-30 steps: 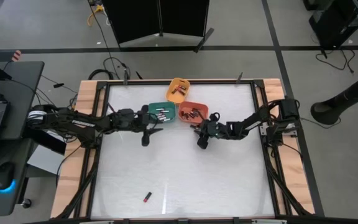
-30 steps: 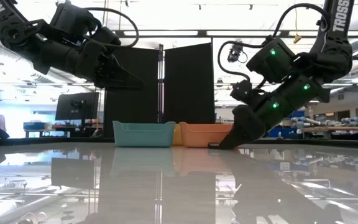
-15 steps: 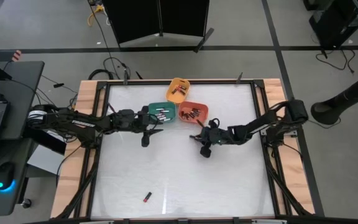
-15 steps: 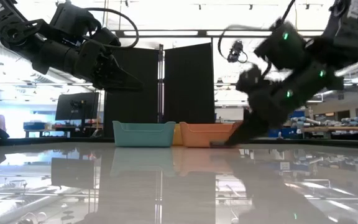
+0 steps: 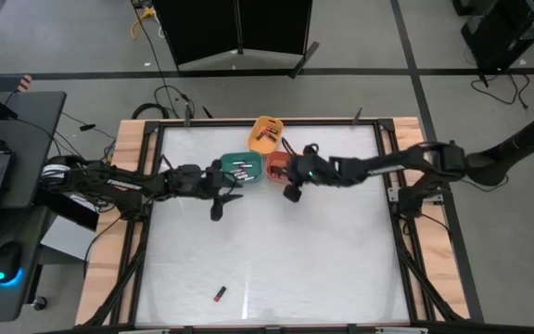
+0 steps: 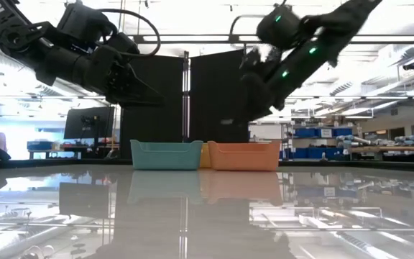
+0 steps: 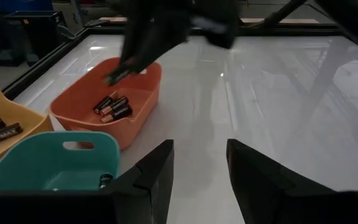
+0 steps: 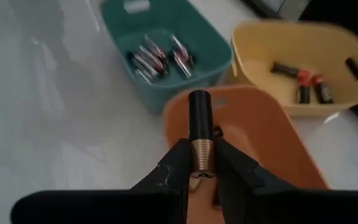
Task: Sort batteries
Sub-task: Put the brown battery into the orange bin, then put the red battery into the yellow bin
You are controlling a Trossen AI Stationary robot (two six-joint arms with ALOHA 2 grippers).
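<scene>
Three small bins stand together at the table's far middle: a teal bin (image 5: 242, 169), an orange bin (image 5: 273, 165) and a yellow bin (image 5: 265, 133), each with batteries lying in it. My right gripper (image 5: 284, 174) hangs above the orange bin (image 8: 260, 143), shut on a black and copper battery (image 8: 199, 127). My left gripper (image 7: 201, 180) is open and hovers in the air just on the near side of the teal bin (image 7: 55, 162), touching nothing. In the low view it (image 6: 160, 96) is well above the table. My right gripper pinches the battery between its two fingers at the copper-coloured end (image 8: 199, 154). The battery lies along the fingers, and its black end (image 8: 199, 106) sticks out past their tips. The fingers slant down from the table's right. The battery is lifted clear, above the orange bin.
One red and black battery (image 5: 220, 294) lies alone on the white tabletop near the near edge. A wooden frame (image 5: 133, 186) borders the table. Open tabletop spreads between the bins and the near edge.
My right gripper has risen from the tabletop and swung toward the table's far edge and left, carrying the battery from the spot near the orange bin's right side to above that bin. The left arm has kept still.
</scene>
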